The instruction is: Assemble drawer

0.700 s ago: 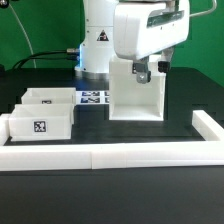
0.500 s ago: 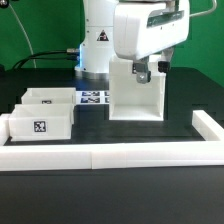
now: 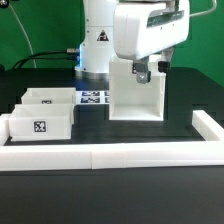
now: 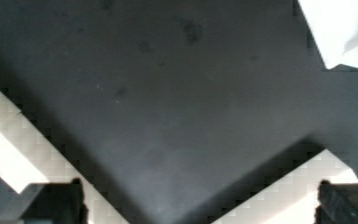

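Observation:
The tall white box shell (image 3: 135,97) stands upright on the black table right of centre, its open side towards the exterior camera. Two small open-top trays sit at the exterior view's left: the front tray (image 3: 40,125) shows its square tag, and the back tray (image 3: 50,100) is just behind it. My gripper (image 3: 150,70) hovers in front of the shell's upper part. In the wrist view my gripper (image 4: 197,205) is open, with dark fingertips (image 4: 51,205) wide apart over dark surface and nothing between them. White plastic (image 4: 309,170) shows beside each fingertip.
The long low white border wall (image 3: 110,152) runs across the front and turns back at the exterior view's right (image 3: 208,125). The marker board (image 3: 93,97) lies flat behind the trays. The robot base (image 3: 98,40) stands at the back.

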You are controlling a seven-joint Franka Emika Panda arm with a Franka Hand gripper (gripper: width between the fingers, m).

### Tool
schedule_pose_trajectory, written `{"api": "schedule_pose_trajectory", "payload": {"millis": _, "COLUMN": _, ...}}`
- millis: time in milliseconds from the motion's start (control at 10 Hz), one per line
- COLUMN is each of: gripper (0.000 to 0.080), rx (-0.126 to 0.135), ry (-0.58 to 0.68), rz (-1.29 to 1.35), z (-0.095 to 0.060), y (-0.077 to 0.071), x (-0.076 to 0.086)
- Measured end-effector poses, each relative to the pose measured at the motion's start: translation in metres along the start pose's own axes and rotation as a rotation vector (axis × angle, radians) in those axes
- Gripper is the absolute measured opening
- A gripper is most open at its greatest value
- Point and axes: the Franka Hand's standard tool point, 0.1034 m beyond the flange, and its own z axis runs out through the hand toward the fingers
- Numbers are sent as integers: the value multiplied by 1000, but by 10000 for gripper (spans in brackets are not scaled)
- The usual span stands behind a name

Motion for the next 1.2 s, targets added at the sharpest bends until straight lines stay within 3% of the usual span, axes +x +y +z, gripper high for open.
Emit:
{"api": "schedule_pose_trajectory", "payload": {"millis": 200, "gripper": 649, "rx": -24, "ry": 19, "rz": 125, "z": -8, "y": -13, "x": -15}}
{"api": "schedule_pose_trajectory", "payload": {"millis": 700, "gripper": 649, "rx": -45, "ry": 13, "rz": 441, "z": -22, "y": -82, "x": -33}}
{"api": "schedule_pose_trajectory", "payload": {"millis": 1200, "gripper": 649, "rx": -50, "ry": 13, "rz": 430, "z": -20, "y": -85, "x": -35}}
